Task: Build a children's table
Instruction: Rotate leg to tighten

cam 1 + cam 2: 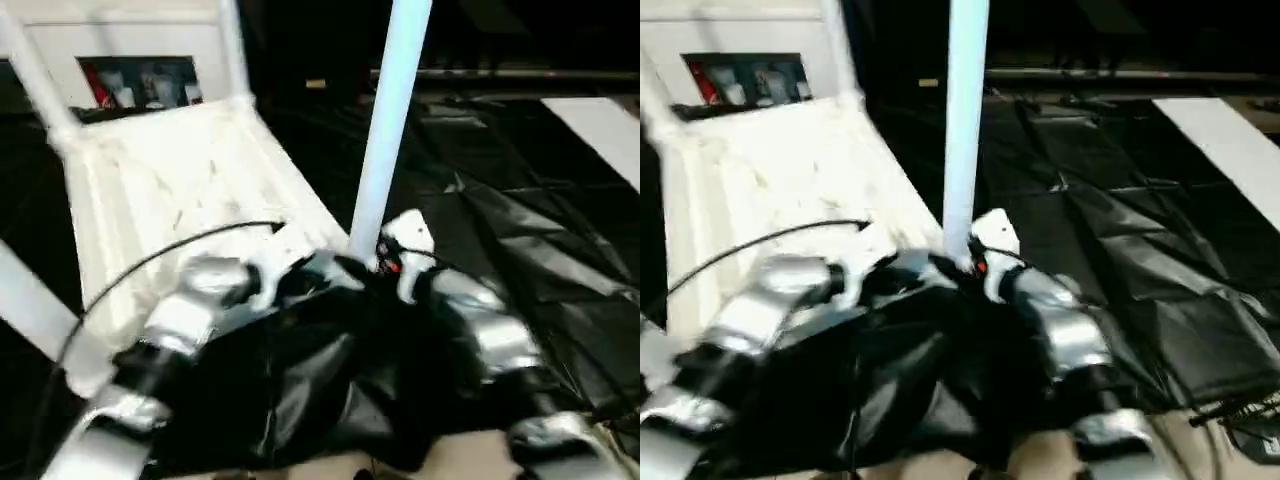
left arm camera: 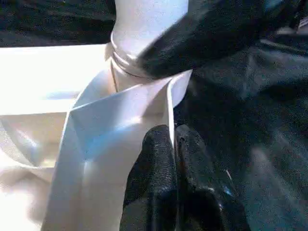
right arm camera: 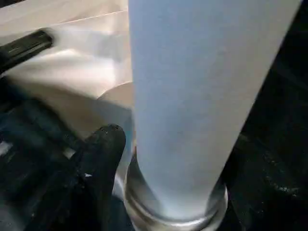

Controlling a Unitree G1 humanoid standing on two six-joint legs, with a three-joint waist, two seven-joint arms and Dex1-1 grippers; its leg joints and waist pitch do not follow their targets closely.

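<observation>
The children's table top [image 1: 180,190] lies upside down on the floor, ribbed underside up. One white leg [image 1: 385,130] stands upright in the near corner socket [image 3: 173,216]. Other legs rise at the far left corner [image 1: 35,75], the far right corner [image 1: 232,45] and the near left corner [image 1: 40,320]. My left gripper [image 2: 174,139] is shut on the thin rim wall of the top, right beside that near socket. My right gripper [image 1: 385,262] sits at the base of the upright leg, open, with one black finger [image 3: 103,159] a little off the tube and the other hidden behind it.
A white cabinet with a glass pane [image 1: 140,80] stands behind the top. Black plastic sheeting [image 1: 520,220] covers the floor to the right, with a white strip [image 1: 605,125] at the far right. A black cable [image 1: 170,250] loops over my left forearm.
</observation>
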